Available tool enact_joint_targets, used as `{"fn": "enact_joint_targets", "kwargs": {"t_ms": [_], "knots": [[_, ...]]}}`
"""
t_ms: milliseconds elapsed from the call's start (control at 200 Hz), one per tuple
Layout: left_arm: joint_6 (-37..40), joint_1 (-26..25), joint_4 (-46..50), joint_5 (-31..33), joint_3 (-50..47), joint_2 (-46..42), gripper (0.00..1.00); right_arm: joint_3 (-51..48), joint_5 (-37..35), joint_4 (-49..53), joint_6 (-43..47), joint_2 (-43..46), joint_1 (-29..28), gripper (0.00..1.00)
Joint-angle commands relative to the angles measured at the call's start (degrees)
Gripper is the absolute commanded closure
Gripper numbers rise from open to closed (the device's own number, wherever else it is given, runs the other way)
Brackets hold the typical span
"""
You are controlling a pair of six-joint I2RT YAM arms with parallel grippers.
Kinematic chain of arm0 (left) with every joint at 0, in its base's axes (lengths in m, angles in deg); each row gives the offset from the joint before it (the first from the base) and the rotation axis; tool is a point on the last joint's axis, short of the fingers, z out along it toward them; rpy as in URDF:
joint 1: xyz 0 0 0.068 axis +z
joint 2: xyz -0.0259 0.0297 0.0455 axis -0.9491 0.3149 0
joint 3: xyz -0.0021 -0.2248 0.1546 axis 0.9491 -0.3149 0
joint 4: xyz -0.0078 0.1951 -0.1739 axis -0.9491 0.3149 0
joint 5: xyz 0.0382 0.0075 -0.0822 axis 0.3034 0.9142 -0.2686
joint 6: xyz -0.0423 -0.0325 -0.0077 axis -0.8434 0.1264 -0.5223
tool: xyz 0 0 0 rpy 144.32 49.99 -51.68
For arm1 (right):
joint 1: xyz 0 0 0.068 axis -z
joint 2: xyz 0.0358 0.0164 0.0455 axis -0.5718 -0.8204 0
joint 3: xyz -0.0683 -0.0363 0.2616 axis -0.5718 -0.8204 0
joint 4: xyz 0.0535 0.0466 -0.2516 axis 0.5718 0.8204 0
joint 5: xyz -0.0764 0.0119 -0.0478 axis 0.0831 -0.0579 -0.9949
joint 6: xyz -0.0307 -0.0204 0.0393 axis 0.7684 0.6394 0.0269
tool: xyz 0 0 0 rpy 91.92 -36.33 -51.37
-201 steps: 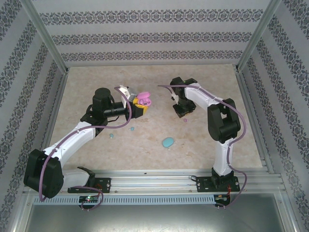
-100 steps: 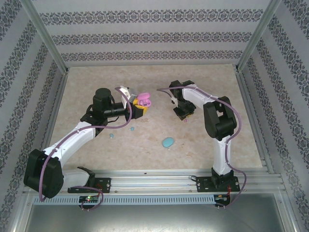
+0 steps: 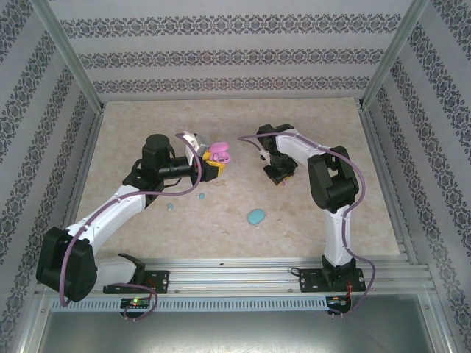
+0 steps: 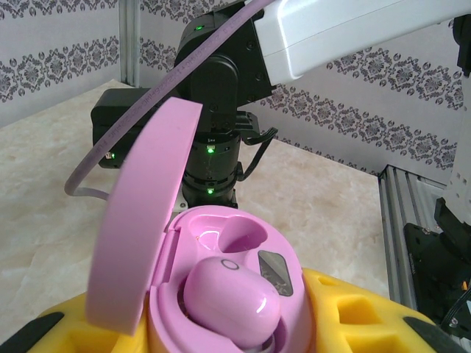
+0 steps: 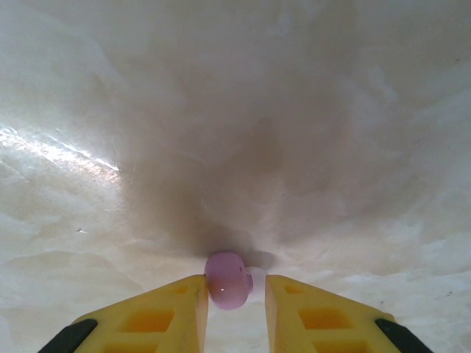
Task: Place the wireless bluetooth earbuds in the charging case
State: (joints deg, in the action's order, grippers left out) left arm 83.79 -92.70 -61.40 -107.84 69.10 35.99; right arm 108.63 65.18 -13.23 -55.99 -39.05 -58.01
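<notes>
Pink charging case (image 3: pixel 219 152) was gripped by the left gripper (image 3: pixel 215 163), and a loose pink earbud (image 5: pixel 228 279) was bracketed by the right gripper (image 3: pixel 279 176) down at the table.

Seen from the left wrist, the case was clamped between yellow fingers (image 4: pixel 353 316), its lid (image 4: pixel 143 213) swung up to the left, one pink earbud (image 4: pixel 232 298) seated in the nearer pocket and the farther pocket (image 4: pixel 243 235) bare. Seen from the right wrist, the loose earbud was set on the pale marbled table (image 5: pixel 235 110) between the tips of the yellow fingers (image 5: pixel 169 312); the jaws were narrowed but not clamped, and a slim gap was left at the right-hand finger. From above, a light-blue oval case (image 3: pixel 256 216) was seen shut near the table's middle, well apart from both grippers, and two light-blue earbuds (image 3: pixel 170 207) (image 3: pixel 200 196) were seen loose beside the left arm.
</notes>
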Motion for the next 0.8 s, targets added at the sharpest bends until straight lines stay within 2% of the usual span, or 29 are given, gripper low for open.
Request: {"fn": "enact_joint_targets", "kwargs": {"t_ms": [0,270,455,575,794], "knots": [[1.7,-0.8,0.6,0.0,1.1,-0.8,0.74,-0.5,0.8,1.6,0.4,-1.6,-0.6,0.74],[2.5,-0.8,1.7,0.1,1.3,-1.4,0.74,0.7,1.3,2.8,0.4,-3.2,-0.3,0.75],[2.5,-0.8,2.0,0.3,1.0,-1.9,0.74,0.7,2.2,2.7,-0.3,-3.0,0.0,0.84],[2.5,-0.8,1.9,0.2,1.0,-2.0,0.74,0.2,6.1,1.6,-1.6,-0.7,1.0,0.89],[1.2,-0.8,-0.3,-0.2,1.7,-2.0,0.74,-2.1,17.8,-0.7,-6.5,8.3,5.9,0.91]]}}
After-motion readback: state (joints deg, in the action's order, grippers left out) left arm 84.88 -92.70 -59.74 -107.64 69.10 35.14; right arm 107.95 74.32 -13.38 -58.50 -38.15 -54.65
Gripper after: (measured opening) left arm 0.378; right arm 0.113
